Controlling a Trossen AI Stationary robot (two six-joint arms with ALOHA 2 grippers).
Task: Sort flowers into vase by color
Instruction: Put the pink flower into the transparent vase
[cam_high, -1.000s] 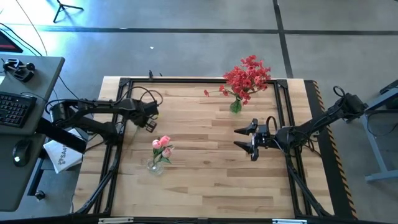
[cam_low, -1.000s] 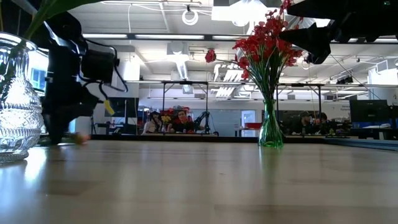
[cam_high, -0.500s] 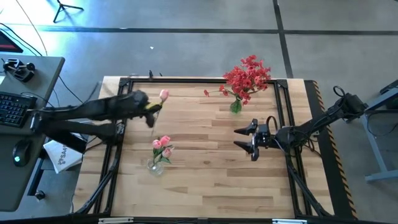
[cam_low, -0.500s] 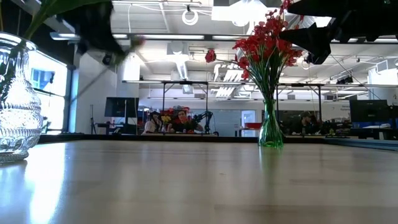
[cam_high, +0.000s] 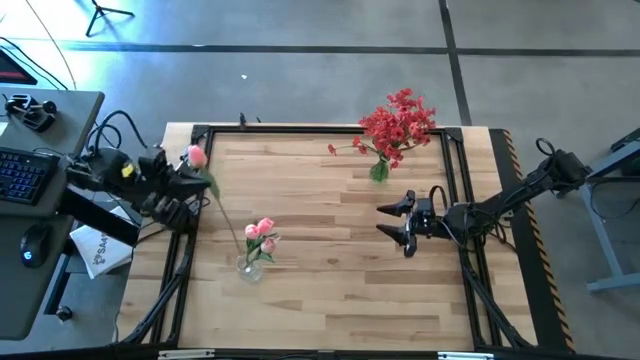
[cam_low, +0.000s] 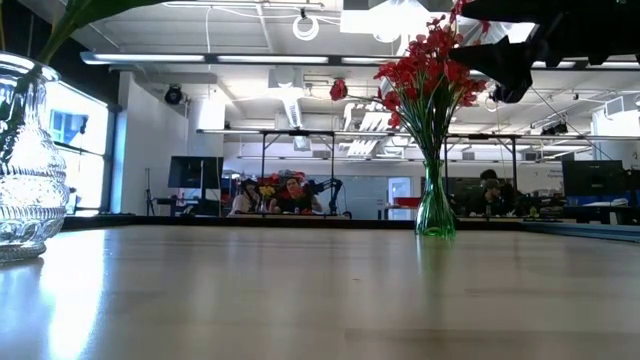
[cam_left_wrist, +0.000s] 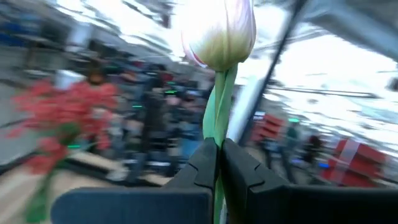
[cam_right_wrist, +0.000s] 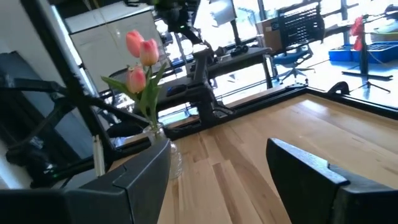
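Note:
My left gripper is by the table's left edge, shut on a pink tulip whose bud stands past the fingers. Its thin green stem slants away toward the clear glass vase, which holds a few pink tulips. Red flowers stand by their stems in the green vase at the far right. My right gripper hangs open over the table's right half, pointing at the clear vase, with nothing between its fingers. My left gripper pinches the tulip's green stem between its two fingers, just below the bud. The bud sticks out beyond the fingertips. The flower is off the table; the rest of the stem trails behind the fingers toward the clear vase.
A black frame runs round the wooden table. A desk with a keyboard stands to the left of it. Bare wood lies between the two vases and along the near edge. People sit in the room beyond the table.
My left gripper has risen from the tabletop with the pink tulip and swung toward the table's left edge. It has tipped from pointing down to about level. The tulip has been lifted clear, its bud now beyond the fingers.

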